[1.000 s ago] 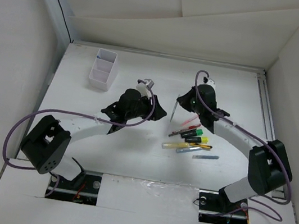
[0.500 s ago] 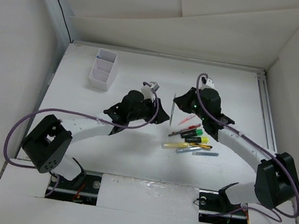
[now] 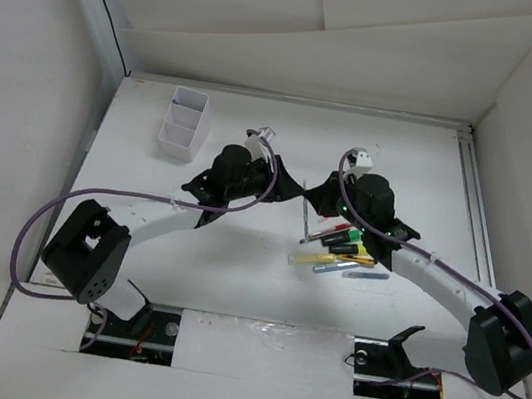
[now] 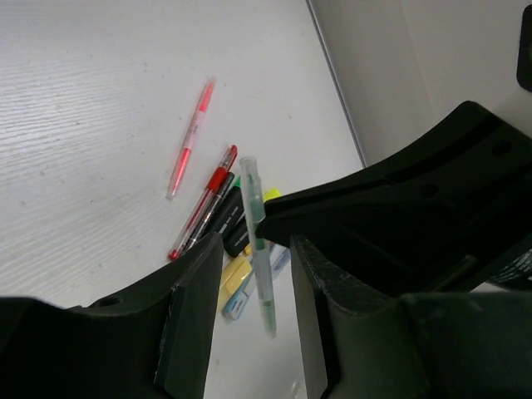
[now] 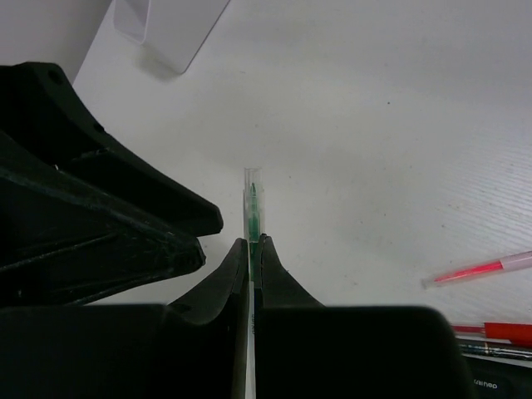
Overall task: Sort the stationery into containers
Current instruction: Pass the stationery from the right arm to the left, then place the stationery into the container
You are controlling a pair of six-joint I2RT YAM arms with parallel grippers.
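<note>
Handover in progress

Across the table (image 3: pixel 133 174), the white box (image 3: pixel 183 124) sits far left, likely why the right gripper (image 5: pixel 252 248), clamped shut on a green pen (image 4: pixel 253 208), offers it between the jaws of the left gripper (image 4: pixel 256 274), part-open and not touching it; loose pens (image 3: pixel 339 252) lie nearby.

The table (image 4: pixel 91 108) is showing a matt white top with a fine ribbed grain. The left gripper (image 4: pixel 255 245) is presenting fingers (image 4: pixel 193 324) of black plastic, matt and faintly rough, and the right gripper (image 5: pixel 252 243) is looking equally dull and dark. The clear pen (image 4: pixel 251 187) is gleaming as glossy see-through plastic over a green core. The red pen (image 4: pixel 214 183) and pink pen (image 4: pixel 189 137) are shining as smooth translucent plastic. The box (image 3: pixel 184 123) at the far left is appearing as thin, smooth white plastic. The walls (image 3: pixel 421 52) are looking like matt white board.
</note>
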